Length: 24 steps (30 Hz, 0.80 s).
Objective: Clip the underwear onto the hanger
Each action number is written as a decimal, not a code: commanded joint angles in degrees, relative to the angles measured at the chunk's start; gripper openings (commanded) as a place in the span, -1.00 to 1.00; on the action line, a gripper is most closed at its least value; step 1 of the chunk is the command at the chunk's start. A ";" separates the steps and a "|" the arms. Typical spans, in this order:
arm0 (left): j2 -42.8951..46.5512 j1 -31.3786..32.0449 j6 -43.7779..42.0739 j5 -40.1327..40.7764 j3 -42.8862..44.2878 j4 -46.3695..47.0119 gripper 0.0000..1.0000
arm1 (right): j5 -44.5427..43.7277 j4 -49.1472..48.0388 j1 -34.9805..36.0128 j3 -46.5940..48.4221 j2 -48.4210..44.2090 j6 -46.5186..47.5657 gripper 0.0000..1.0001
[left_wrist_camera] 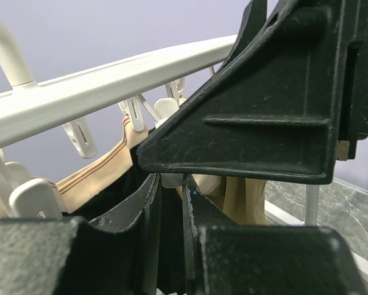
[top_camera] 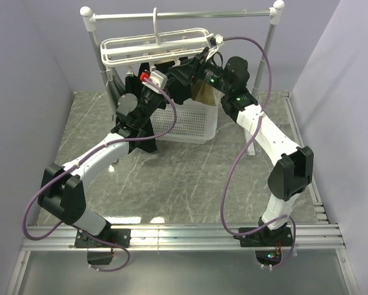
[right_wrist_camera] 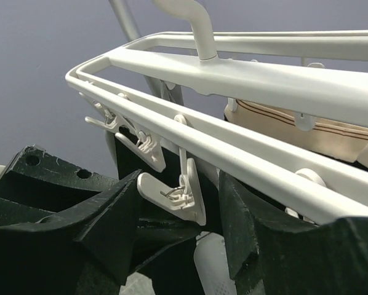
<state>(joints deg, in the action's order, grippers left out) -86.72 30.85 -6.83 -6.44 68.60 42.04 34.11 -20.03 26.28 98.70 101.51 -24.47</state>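
Your left gripper (left_wrist_camera: 170, 182) clamps a white clip | your right gripper (right_wrist_camera: 181, 179) gapes around a clip peg (right_wrist_camera: 172, 195) | hanger (right_wrist_camera: 233, 74) bar overhead, tan garment (right_wrist_camera: 295, 126) just behind it.

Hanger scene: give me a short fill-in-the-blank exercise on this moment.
1. The hanger hangs from a grey ____.
2. The left gripper pinches a ____ clip.
3. The right gripper has its jaws ____ around a clip.
4. On the table under the hanger sits a white ____.
Missing words: rail; white; open; basket.
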 commanded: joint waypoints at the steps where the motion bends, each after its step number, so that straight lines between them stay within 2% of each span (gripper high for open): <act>1: 2.69 -0.09 -0.29 -2.61 -0.66 0.67 -0.99 | -1.50 -2.12 0.87 3.52 -0.35 1.00 0.17; 3: 2.87 -0.26 -0.29 -2.88 -1.01 0.59 -0.99 | -1.68 -2.47 0.96 3.35 -0.35 0.83 0.14; 6: 3.13 -0.35 -0.11 -3.14 -1.36 0.41 -0.99 | -2.11 -2.29 1.14 3.35 -0.44 1.35 -0.16; 7: 3.22 -0.44 -0.20 -3.23 -1.27 0.24 -0.99 | -2.38 -2.21 1.23 3.35 -0.53 1.53 -0.31; 11: 3.57 -0.79 0.06 -4.19 -1.19 -0.90 -0.81 | -3.52 -1.59 1.32 2.99 -0.70 1.62 -0.64; 12: 3.75 -0.79 0.24 -4.46 -1.10 -1.52 -0.71 | -3.70 -1.33 1.40 3.08 -0.70 1.79 -0.77; 15: 4.62 -1.41 -0.02 -6.30 -0.66 -4.50 -0.47 | -4.31 -0.54 1.31 3.00 -0.97 1.97 -0.95; 19: 8.21 -3.51 -1.60 -10.51 -0.57 -11.35 -0.20 | -4.31 -0.27 1.31 2.73 -0.97 1.79 -1.00; 20: 9.19 -4.04 -2.56 -12.44 -0.66 -15.20 -0.14 | -4.23 -0.10 1.31 2.64 -0.97 1.71 -1.00; 21: 10.15 -4.91 -4.05 -19.07 -0.48 -17.85 0.00 | -4.22 -0.10 1.23 2.38 -0.97 1.53 -1.00; 23: 12.79 -7.90 -7.57 -26.14 0.22 -24.68 0.32 | -3.96 -0.01 1.23 2.29 -0.97 1.09 -1.00; 24: 13.50 -8.61 -8.54 -28.52 0.66 -27.25 0.37 | -3.79 -0.01 1.14 2.20 -1.05 1.09 -1.00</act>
<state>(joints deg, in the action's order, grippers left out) -77.87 24.88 -10.70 -22.15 67.42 24.73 30.13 -19.59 27.16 99.11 101.51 -22.98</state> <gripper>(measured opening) 0.652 0.310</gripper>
